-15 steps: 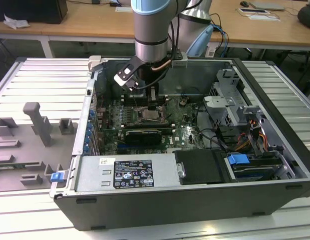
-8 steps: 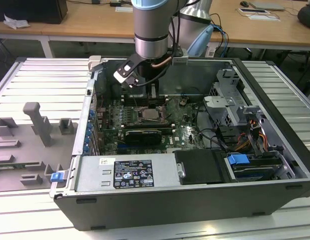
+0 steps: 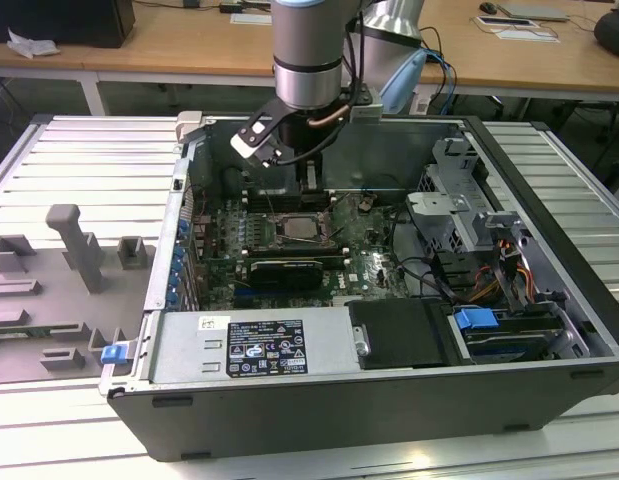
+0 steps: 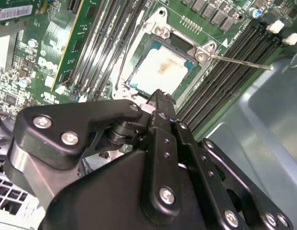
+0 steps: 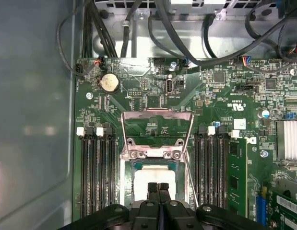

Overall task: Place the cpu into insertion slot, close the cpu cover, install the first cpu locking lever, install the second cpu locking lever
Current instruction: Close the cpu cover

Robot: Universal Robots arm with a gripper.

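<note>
The cpu (image 5: 155,178) lies flat in the insertion slot (image 5: 127,177), its pale metal top (image 4: 162,72) bare. The cpu cover (image 5: 157,115), a thin silver frame, stands swung open on its hinge beyond the socket. A thin locking lever rod (image 5: 188,176) is raised beside the socket and sticks out over the memory slots (image 4: 240,62). My gripper (image 5: 158,189) is shut, its two black fingers pressed together just above the cpu's near edge (image 4: 158,97). In the exterior view the gripper (image 3: 310,184) hangs over the socket (image 3: 297,228) inside the open case.
Black memory slots (image 5: 96,172) flank the socket on both sides. A black card (image 3: 284,272), the power supply (image 3: 251,346), cables (image 5: 186,33) and a drive cage (image 3: 459,210) crowd the case. A grey fixture tray (image 3: 69,260) lies at the exterior view's left.
</note>
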